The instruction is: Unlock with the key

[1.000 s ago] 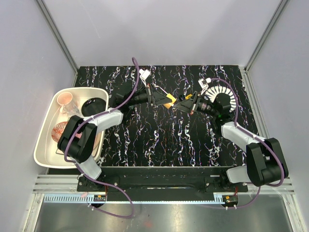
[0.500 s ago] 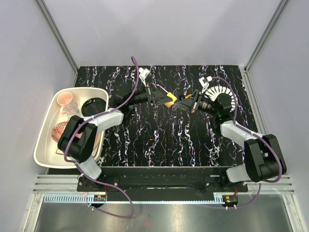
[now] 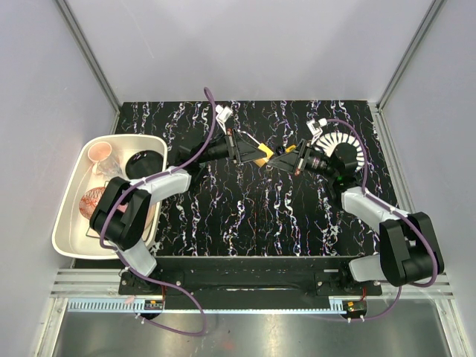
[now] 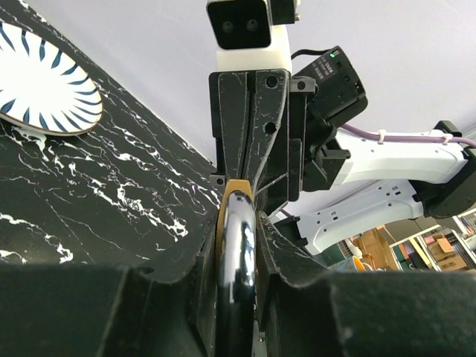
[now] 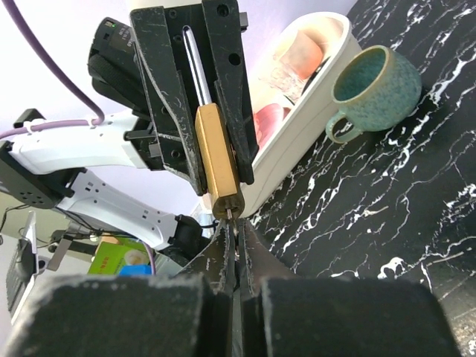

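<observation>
My left gripper (image 3: pixel 251 154) is shut on a brass padlock (image 3: pixel 262 155) and holds it above the table's far middle. In the left wrist view its chrome shackle (image 4: pixel 238 253) runs between my fingers (image 4: pixel 182 275). My right gripper (image 3: pixel 281 159) faces it, shut on a thin key (image 5: pixel 236 236). In the right wrist view the key's tip sits in the keyhole at the bottom of the brass padlock body (image 5: pixel 218 160). The two grippers meet nose to nose.
A white tub (image 3: pixel 73 223) with cups and a black bowl stands at the left edge. A blue-striped plate (image 3: pixel 349 152) lies behind the right arm. A green mug (image 5: pixel 375 88) stands on the black marbled table (image 3: pixel 245 216).
The right gripper has hardly moved. The left arm has held almost still.
</observation>
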You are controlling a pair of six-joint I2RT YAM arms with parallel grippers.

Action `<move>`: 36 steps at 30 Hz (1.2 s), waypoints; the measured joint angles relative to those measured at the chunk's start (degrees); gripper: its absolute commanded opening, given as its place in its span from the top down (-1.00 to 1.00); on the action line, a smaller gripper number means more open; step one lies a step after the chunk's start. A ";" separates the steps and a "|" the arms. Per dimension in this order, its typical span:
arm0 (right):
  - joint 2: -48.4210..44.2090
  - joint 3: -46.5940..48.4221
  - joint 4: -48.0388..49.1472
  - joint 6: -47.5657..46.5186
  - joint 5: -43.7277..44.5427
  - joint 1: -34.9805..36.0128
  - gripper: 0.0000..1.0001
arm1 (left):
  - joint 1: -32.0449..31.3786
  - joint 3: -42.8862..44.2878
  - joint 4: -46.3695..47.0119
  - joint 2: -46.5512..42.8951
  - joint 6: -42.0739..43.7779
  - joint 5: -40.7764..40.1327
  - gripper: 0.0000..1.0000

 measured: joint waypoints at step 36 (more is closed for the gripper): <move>-0.68 -0.13 0.00 2.97 -1.81 0.02 1.00 | -0.46 1.57 -5.49 -2.19 8.59 3.15 1.00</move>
